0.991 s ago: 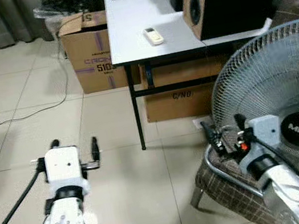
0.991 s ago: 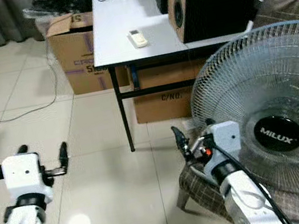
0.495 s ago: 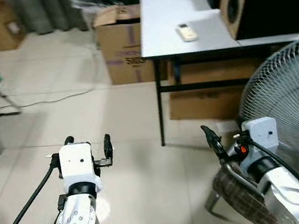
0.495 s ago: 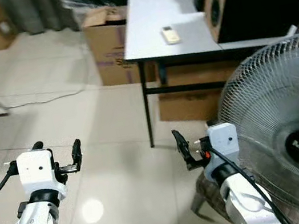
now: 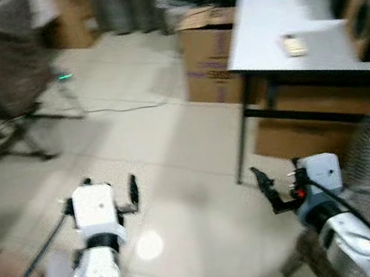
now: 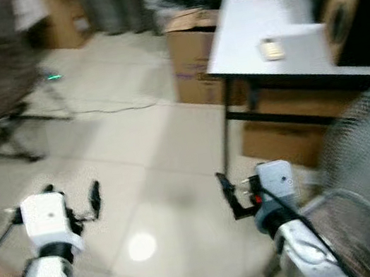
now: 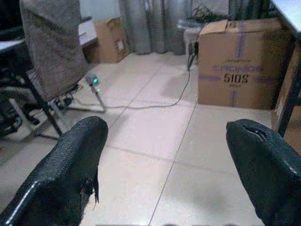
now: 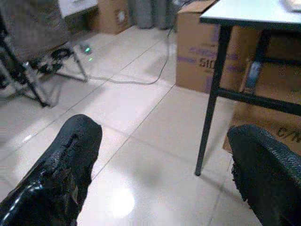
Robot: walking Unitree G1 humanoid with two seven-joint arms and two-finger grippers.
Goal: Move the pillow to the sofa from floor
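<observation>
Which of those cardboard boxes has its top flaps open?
The box beside the table's left end, printed with purple lettering, has a flap raised. The box under the table and the far one by the curtain look closed.

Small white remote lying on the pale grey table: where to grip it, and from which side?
Pinch the small white remote across its two long edges at mid-length, coming straight down from above. It lies flat on the pale grey table, so only its top and edges are exposed.

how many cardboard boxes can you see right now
3: one beside the table, one under the table, one far back by the curtains. The view is blurred, so others may be hidden.
</observation>
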